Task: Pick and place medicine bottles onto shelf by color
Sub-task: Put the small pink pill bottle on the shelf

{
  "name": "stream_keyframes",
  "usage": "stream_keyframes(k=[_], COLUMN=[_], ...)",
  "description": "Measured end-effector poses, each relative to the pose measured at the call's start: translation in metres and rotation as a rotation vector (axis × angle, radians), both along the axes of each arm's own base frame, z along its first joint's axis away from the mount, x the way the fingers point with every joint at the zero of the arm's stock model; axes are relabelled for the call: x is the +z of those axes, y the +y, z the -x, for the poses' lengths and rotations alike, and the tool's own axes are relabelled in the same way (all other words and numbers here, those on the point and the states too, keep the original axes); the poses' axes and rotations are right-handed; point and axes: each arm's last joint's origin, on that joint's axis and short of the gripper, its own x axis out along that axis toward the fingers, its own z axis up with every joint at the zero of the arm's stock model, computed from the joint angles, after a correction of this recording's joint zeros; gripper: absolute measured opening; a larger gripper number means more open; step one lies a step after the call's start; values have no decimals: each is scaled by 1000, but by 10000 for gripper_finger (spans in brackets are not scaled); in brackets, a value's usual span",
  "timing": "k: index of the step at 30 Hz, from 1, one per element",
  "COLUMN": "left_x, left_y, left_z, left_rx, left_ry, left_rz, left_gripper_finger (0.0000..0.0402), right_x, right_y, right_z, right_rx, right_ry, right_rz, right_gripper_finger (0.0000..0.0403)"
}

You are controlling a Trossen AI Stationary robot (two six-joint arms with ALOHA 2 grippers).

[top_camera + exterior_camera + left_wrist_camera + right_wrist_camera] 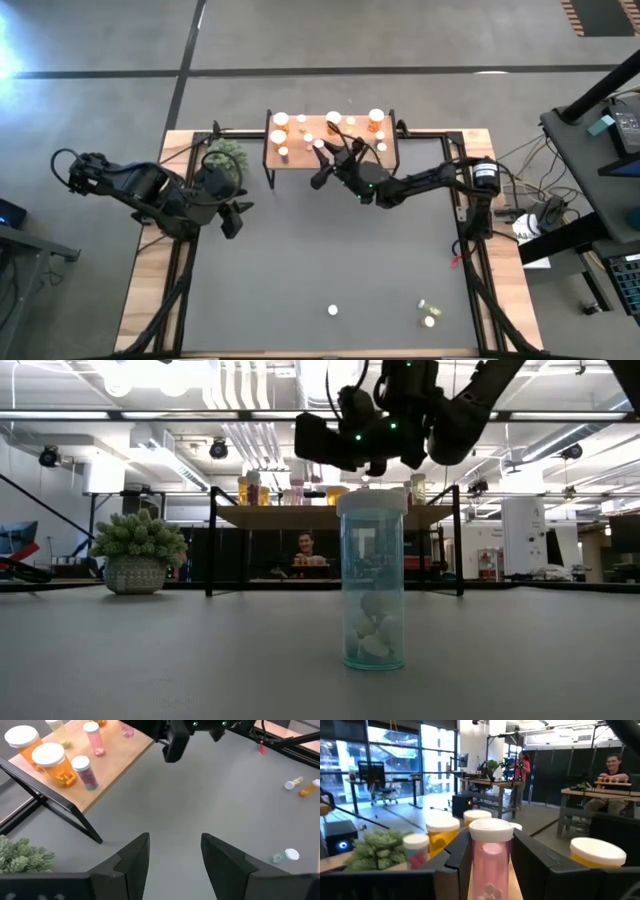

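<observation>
Pink medicine bottle (490, 860) stands white-capped between the right gripper (335, 152) fingers over the shelf (300, 160) at the far side — the fingers sit close around its body, though whether they grip it I cannot tell; other bottles stand beside it; the left gripper (172, 865) hovers over the mat (330, 260) at the left, fingers apart and empty; a clear blue-green bottle (371, 580) stands at the near edge.

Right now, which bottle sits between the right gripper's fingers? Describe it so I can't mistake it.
Find the light-wood shelf at the mat's far edge; the right gripper hovers over its middle. Between its fingers stands a pink bottle with a white cap, the orange bottles behind it being amber-bodied.
</observation>
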Motion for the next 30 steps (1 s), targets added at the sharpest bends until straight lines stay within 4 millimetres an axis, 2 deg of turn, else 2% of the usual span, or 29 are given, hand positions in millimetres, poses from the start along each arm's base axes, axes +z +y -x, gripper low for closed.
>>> stream_keyframes(k=[2, 7, 12, 17, 30], left_x=[0, 2, 3, 4, 5], left_y=[0, 2, 3, 4, 5], left_z=[1, 4, 7, 7, 7], left_rx=[0, 1, 21, 45, 57], left_ry=[-3, -10, -28, -39, -49], left_rz=[2, 5, -12, -35, -46], left_gripper_finger=[162, 162, 162, 162, 162], right_x=[-1, 7, 5, -11, -23], right_y=[-1, 1, -7, -15, -34], right_z=[2, 26, 41, 44, 42], right_rx=[-4, -2, 5, -9, -14], right_ry=[5, -26, -53, -39, -31], right_rz=[2, -15, -50, -103, -128], right_gripper_finger=[113, 113, 116, 115, 119])
